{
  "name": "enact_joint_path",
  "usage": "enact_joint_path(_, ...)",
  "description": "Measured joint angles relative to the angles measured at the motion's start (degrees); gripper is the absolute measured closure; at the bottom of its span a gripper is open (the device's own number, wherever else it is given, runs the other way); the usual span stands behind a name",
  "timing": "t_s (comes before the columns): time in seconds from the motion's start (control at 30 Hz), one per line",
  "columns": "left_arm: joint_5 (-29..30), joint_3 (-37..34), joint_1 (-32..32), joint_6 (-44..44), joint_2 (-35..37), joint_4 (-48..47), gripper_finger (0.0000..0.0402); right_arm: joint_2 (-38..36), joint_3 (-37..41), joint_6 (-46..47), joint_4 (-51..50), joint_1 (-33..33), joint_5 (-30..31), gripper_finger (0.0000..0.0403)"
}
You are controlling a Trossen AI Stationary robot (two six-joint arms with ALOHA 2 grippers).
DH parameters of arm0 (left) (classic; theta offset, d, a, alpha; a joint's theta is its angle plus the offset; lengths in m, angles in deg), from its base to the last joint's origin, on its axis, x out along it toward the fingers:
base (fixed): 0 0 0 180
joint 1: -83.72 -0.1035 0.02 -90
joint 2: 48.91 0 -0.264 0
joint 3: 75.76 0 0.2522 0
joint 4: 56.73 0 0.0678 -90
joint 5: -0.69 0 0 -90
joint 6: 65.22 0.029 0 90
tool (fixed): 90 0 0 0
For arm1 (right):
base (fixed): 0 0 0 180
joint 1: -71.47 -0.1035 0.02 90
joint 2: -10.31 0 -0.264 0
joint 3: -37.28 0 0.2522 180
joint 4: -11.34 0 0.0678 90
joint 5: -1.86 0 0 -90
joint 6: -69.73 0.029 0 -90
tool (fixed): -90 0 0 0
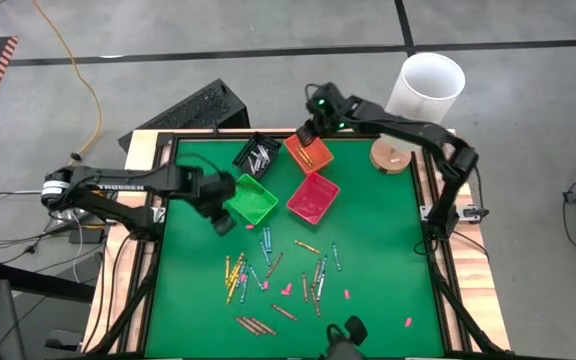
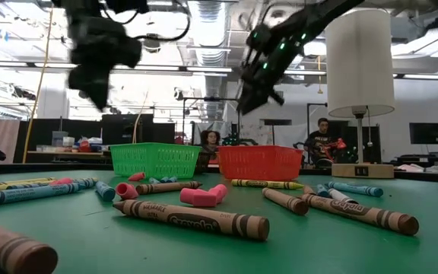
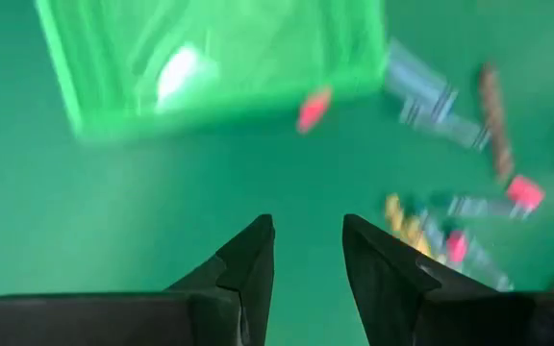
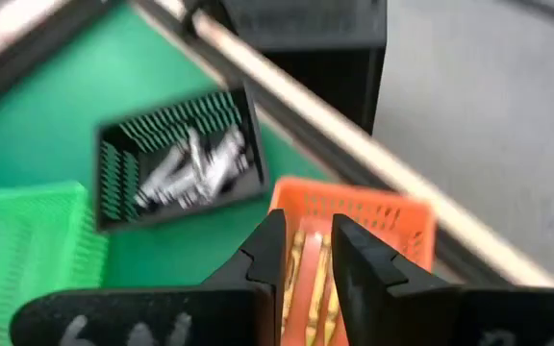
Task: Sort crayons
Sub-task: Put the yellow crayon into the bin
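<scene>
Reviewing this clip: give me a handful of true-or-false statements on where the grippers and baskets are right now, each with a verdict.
1. The right gripper hovers over the orange basket. True.
2. The black basket is empty. False: it holds pale grey crayons.
3. The left gripper is closed on a crayon. False: its fingers are apart with nothing between them.
4. Loose crayons lie on the green mat. True.
5. The red basket sits left of the green basket. False: it is to its right.
</scene>
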Motion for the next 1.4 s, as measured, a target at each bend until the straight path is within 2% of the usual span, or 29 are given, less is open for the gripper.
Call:
enact_joint_path(0.1, 0.1, -0.4, 6.0, -8.9, 0.0, -2.8, 0.0287, -3.9, 0.0, -1.0, 0.1, 0.6, 0.3, 0.0319)
enact_joint_path(0.3, 3.6, -3.1, 17.2, -29.8, -0.4, 3.3, 0.028, -9.2, 0.0, -3.0, -0.1, 1.6, 2.0, 0.0319)
enact_joint_path(0.4, 7.2, -4.0, 21.1, -37.9, -0.8, 5.9, 0.0261, -10.6, 0.0, -4.2, -0.1, 1.7, 2.2, 0.0319)
enact_joint_path(0.57, 7.9, -4.5, 25.3, -46.2, -4.5, 6.6, 0.0216, -11.2, 0.0, -5.6, -0.2, 2.0, 2.3, 0.0319)
enact_joint_path(0.7, 7.7, -4.5, 28.0, -50.2, -9.7, 9.7, 0.0191, -11.2, 0.0, -5.7, -0.3, 2.1, 2.4, 0.0319)
enact_joint_path(0.87, 7.6, -4.5, 28.8, -53.4, -14.9, 14.6, 0.0187, -11.2, 0.0, -6.7, -0.3, 2.1, 2.3, 0.0319)
enact_joint_path(1.0, 7.1, -4.5, 29.1, -54.9, -17.9, 14.4, 0.0187, -11.2, 0.0, -6.7, -0.3, 2.1, 1.7, 0.0319)
enact_joint_path(1.2, 2.7, -4.4, 29.3, -54.8, -22.5, 15.0, 0.0187, -11.2, 0.0, -7.2, -1.1, 2.1, 1.6, 0.0319)
enact_joint_path(1.3, 1.0, -4.3, 29.2, -53.3, -23.8, 16.1, 0.0194, -11.2, 0.0, -7.9, -1.3, 2.0, 1.6, 0.0319)
enact_joint_path(1.4, 0.4, -4.3, 29.2, -53.3, -24.3, 16.2, 0.022, -11.2, 0.0, -8.0, -1.6, 2.0, 1.6, 0.0319)
